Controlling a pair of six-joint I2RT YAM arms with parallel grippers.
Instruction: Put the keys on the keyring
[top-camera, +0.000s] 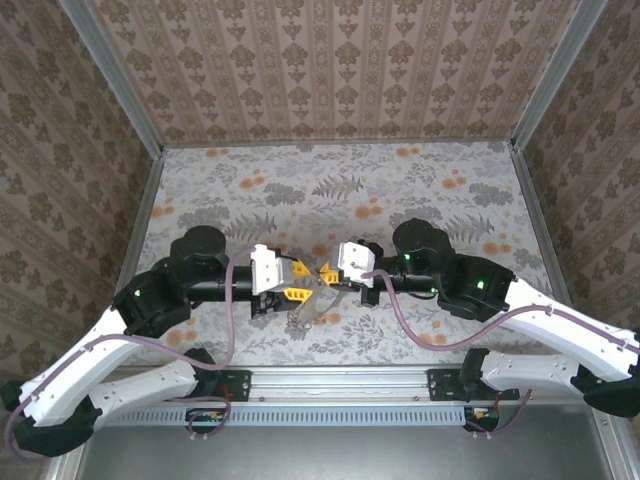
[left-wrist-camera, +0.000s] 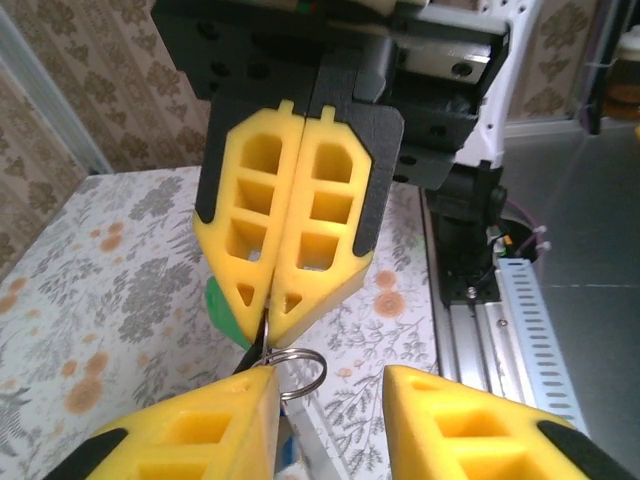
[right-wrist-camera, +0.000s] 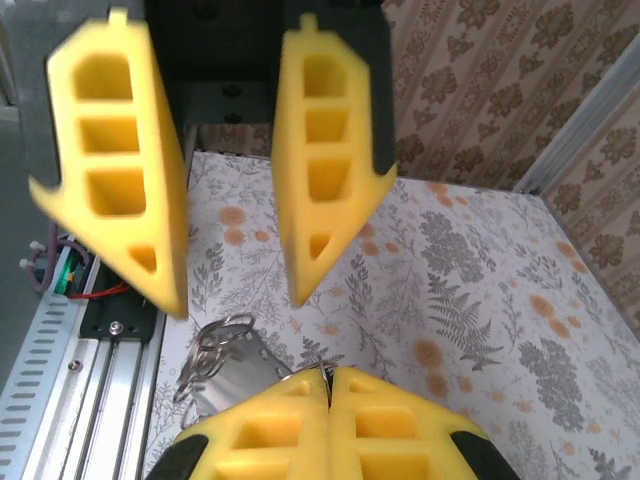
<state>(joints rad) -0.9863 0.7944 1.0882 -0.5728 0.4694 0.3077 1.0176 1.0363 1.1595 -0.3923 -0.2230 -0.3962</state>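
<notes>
Nearest, along the table's near edge: a metal rail (top-camera: 340, 381) carrying both arm bases side by side, with a purple cable (top-camera: 232, 318) looping over the left arm (top-camera: 110, 350) and the right arm (top-camera: 560, 325) mirroring it.

Just beyond the rail, above the near middle of the flower-patterned table (top-camera: 400, 190): left gripper (top-camera: 294, 283) and right gripper (top-camera: 326, 272) nose to nose, close to touching.

Left gripper (left-wrist-camera: 330, 428): open-mouthed, with yellow fingers (left-wrist-camera: 190, 432) set well apart in both wrist views, clasping nothing. Seen from the right wrist as two blurred yellow wedges (right-wrist-camera: 235, 300) with tablecloth between them.

Right gripper (right-wrist-camera: 330, 388): clamped tight, with yellow pads (left-wrist-camera: 320, 210) pressed seam to seam, pinching the keyring (left-wrist-camera: 319, 364) at the very tips.

Keyring: a thin grey loop hanging just under those closed tips, between the two grippers, partly hidden behind one finger of the left gripper in the left wrist view. Visible from above as a faint silvery glint (top-camera: 316, 298) just nearer than the fingertips.

Keys: a green-headed key (left-wrist-camera: 222, 308) peeking out on the far side of the closed tips, and a silvery key (right-wrist-camera: 245, 372) bunched with wire loops on their near side, touching the pads. Impossible to tell whether either is threaded on the ring.

Farther back: more floral tablecloth, then aluminium frame posts (top-camera: 110, 75) and brown patterned wallpaper (top-camera: 330, 70) on three sides.
</notes>
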